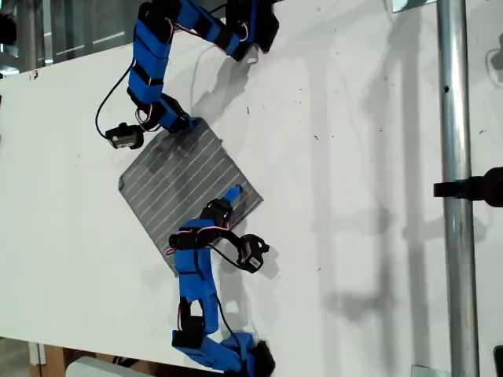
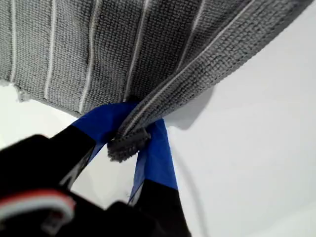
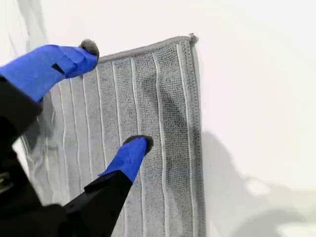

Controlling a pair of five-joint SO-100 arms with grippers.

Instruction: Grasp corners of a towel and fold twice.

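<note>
my first gripper (image 2: 131, 140) - pinching towel (image 1: 189, 184) corner | my second gripper (image 3: 116, 98) - spread over towel

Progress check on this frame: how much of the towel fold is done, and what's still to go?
Done: nothing folded that I can see; the towel lies spread on the table. In hand: my first gripper is shut on one corner, raised off the table; my second gripper has its jaws open over the cloth near another corner, not yet closed. Left: that second grasp and both folds.
</note>
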